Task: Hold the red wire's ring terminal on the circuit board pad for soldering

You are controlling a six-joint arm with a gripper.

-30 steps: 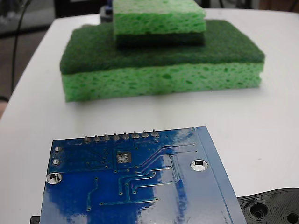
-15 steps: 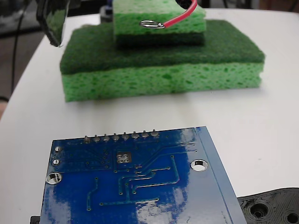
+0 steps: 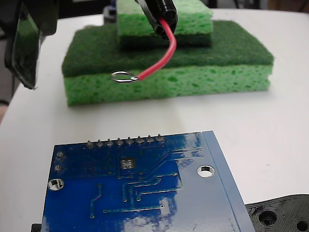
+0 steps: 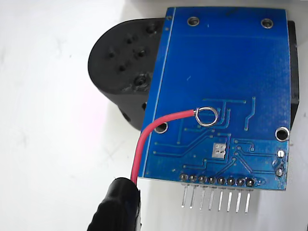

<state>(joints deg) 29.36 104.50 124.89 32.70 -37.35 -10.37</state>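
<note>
The blue circuit board (image 3: 145, 198) lies at the front of the table, pins toward the sponges. Its silver pad (image 3: 127, 164) sits just in front of the pin row, bare. The red wire (image 3: 161, 60) hangs in the air from its black sleeve (image 3: 159, 17), which my gripper (image 3: 150, 5) holds at the top edge. The ring terminal (image 3: 124, 77) floats in front of the big sponge, well above the table and apart from the board. In the wrist view the ring terminal (image 4: 207, 116) shows over the circuit board (image 4: 226, 67), up and left of the pad (image 4: 219, 150). The sleeve (image 4: 118, 207) shows at the bottom, left of the middle.
A large green sponge (image 3: 193, 82) with a smaller sponge (image 3: 193, 19) on top stands behind the board. A black plastic part with holes (image 3: 282, 215) lies under the board's right side. A dark part of the arm (image 3: 24, 48) hangs at the upper left.
The wire entered from the top and has come down and to the left, its ring now lower and nearer the board. The dark arm part at the left has also dropped.
</note>
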